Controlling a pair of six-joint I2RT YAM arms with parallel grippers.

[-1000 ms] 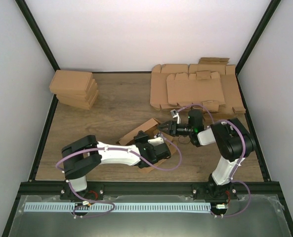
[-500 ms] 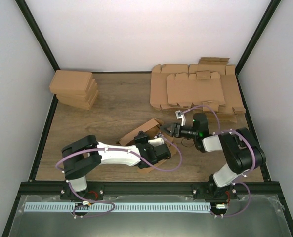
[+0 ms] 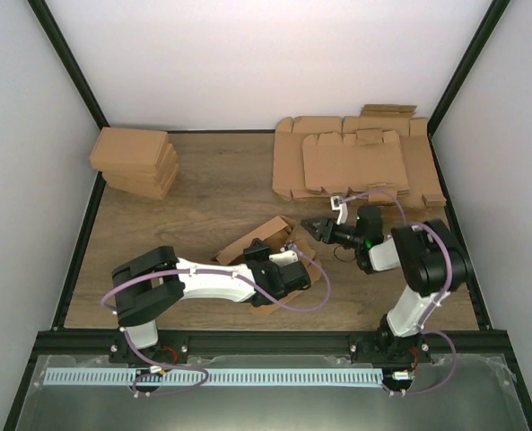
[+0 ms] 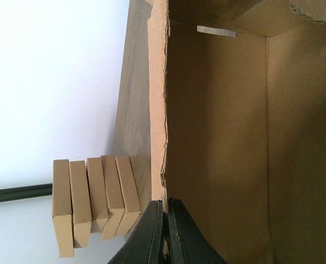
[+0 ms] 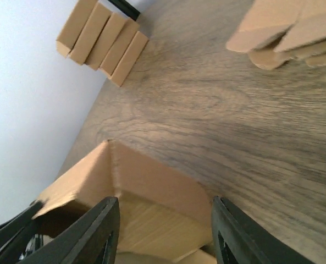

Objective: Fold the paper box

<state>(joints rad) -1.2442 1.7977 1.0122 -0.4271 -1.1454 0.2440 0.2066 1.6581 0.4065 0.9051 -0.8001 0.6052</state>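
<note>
The paper box (image 3: 264, 241) is a half-formed light-brown cardboard piece in the middle of the table, its walls raised. My left gripper (image 3: 288, 269) is shut on the edge of one box wall (image 4: 158, 110), the wall pinched between the fingers (image 4: 152, 234); the box's inside fills the right half of the left wrist view. My right gripper (image 3: 309, 225) is open just to the right of the box's far end. In the right wrist view its fingers (image 5: 99, 234) stand wide apart over the box's end flap (image 5: 152, 192), not touching it.
A pile of overlapping flat cardboard sheets (image 3: 355, 162) lies at the back right. A stack of folded shallow boxes (image 3: 135, 160) stands at the back left, also in the left wrist view (image 4: 94, 201) and right wrist view (image 5: 99, 38). Black frame posts border the table.
My right gripper has pulled back to the right from the box's end and its arm has swung. My left arm and the box have stayed put.
</note>
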